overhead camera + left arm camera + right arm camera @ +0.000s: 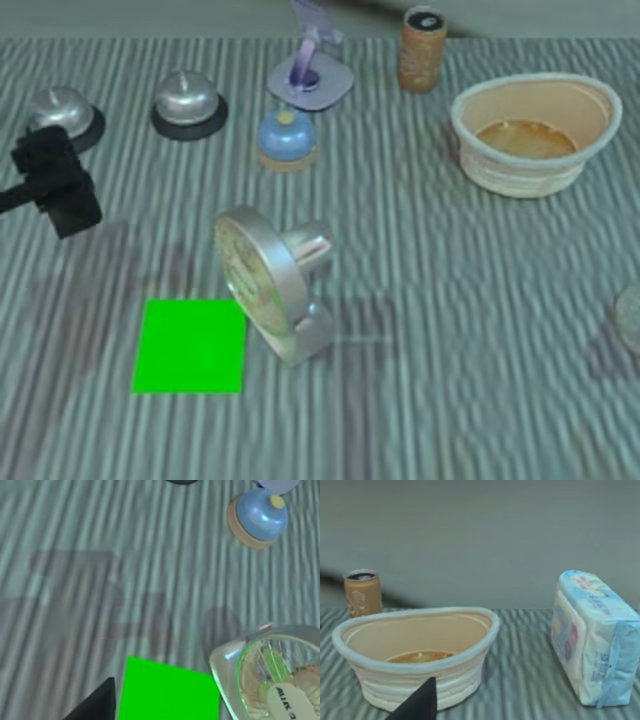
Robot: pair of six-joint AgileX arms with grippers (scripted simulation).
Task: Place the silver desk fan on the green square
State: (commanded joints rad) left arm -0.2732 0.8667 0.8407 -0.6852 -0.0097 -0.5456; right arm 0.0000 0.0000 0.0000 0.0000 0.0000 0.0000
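Note:
The silver desk fan [270, 285] stands upright near the table's middle, its speckled grille facing left and its motor housing pointing right. The green square [190, 346] lies flat just left of the fan's foot. My left gripper [62, 195] hovers over the table's left side, well left of the fan and behind the square, open with nothing in it. In the left wrist view one dark finger [102, 702] shows beside the green square [167, 692], with the fan's grille [270, 680] on the square's other side. My right arm is out of the top view; one finger [422, 702] shows in the right wrist view.
Two silver bells [62, 108] [187, 98] and a blue bell [286, 137] stand at the back left. A purple stand [310, 75] and a brown can [422, 48] sit behind them. A cream bowl [470, 110] is at the back right, with a tissue pack [592, 637] near it.

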